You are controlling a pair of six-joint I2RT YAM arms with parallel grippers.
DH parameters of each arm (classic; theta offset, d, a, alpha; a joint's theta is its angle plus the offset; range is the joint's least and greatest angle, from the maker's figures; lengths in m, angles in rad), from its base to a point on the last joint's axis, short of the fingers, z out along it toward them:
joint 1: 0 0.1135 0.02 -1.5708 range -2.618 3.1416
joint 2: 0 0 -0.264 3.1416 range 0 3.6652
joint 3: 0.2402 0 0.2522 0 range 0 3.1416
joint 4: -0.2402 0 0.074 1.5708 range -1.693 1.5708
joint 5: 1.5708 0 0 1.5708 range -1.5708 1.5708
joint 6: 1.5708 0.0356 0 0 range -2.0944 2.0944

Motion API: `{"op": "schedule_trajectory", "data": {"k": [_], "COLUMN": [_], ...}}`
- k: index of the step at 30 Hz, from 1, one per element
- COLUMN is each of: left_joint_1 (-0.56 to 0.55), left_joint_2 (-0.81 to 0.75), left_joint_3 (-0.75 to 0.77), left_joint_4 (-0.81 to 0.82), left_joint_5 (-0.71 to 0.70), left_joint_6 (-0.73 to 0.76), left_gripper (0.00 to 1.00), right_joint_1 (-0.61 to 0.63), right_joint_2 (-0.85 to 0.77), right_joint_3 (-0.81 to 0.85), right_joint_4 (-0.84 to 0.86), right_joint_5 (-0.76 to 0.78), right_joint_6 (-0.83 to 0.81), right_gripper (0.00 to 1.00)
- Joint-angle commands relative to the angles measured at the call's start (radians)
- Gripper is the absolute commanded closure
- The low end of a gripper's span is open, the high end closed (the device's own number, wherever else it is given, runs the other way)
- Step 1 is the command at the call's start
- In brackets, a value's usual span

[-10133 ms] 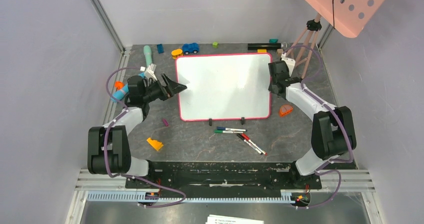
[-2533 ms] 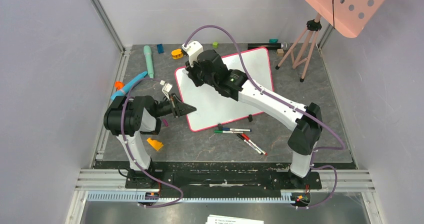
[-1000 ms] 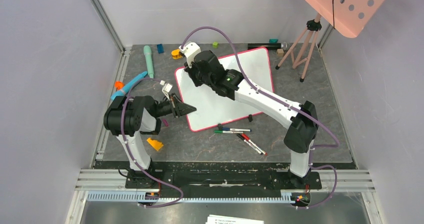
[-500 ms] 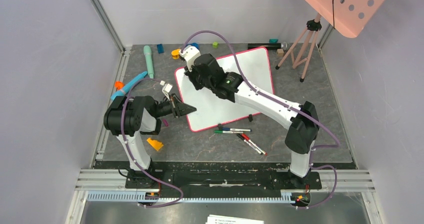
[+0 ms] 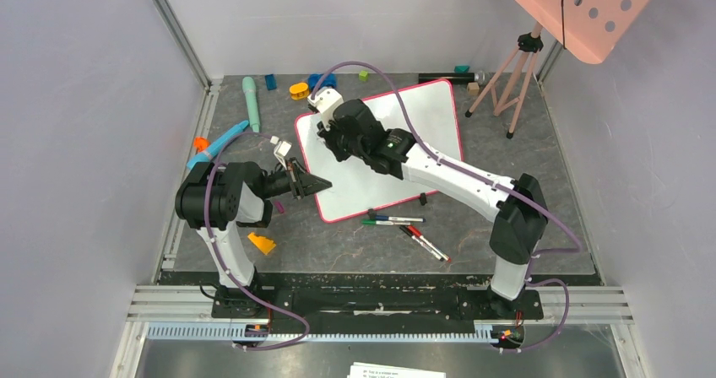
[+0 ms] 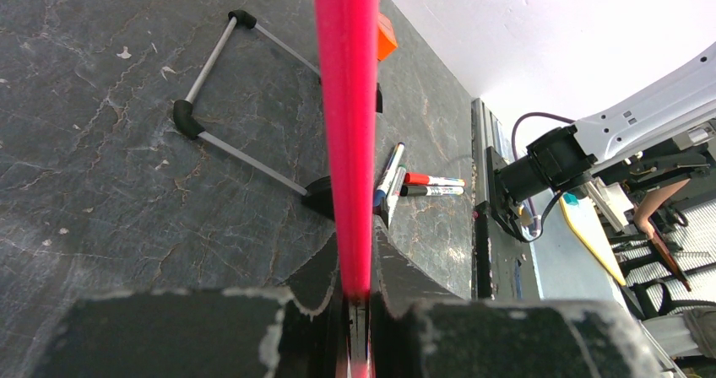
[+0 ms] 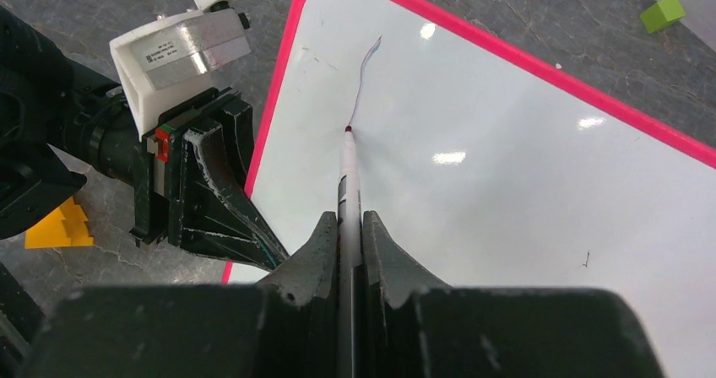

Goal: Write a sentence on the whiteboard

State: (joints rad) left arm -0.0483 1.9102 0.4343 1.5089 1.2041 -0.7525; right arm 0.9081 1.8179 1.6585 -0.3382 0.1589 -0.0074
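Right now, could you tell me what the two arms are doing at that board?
The left gripper clamps the whiteboard by its pink rim, steadying it. The right gripper holds a marker with its tip on the board, near the far left corner. Of the sentence, only one thin curved stroke is written.

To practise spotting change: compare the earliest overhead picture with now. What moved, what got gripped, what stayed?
The whiteboard has swung counter-clockwise; the left end effector now clamps its left edge. The right end effector, shut on a marker, has reached across and drawn a first stroke. The loose markers near the front stayed put.
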Motion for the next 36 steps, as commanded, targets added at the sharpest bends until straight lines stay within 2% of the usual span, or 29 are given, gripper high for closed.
{"op": "schedule_trajectory", "data": {"k": [1,18,36], "left_joint_1": [-0.03,-0.03,-0.032], "left_joint_2": [-0.002,-0.002,-0.005], "left_joint_3": [-0.022,-0.02,-0.023], "left_joint_4": [0.048,0.048,0.048], "left_joint_5": [0.061,0.062,0.064], "left_joint_6": [0.107,0.107,0.109], "left_gripper": [0.96,0.96,0.96], "right_joint_1": [-0.003,-0.003,-0.006], "right_joint_2": [-0.04,-0.062,0.019], "right_joint_3": [-0.033,0.041,0.162], "right_joint_4": [0.001,0.059,0.042], "right_joint_5": [0.005,-0.027,0.027], "right_joint_6": [0.006,0.006,-0.011], "right_gripper": [1.0,1.0,1.0]}}
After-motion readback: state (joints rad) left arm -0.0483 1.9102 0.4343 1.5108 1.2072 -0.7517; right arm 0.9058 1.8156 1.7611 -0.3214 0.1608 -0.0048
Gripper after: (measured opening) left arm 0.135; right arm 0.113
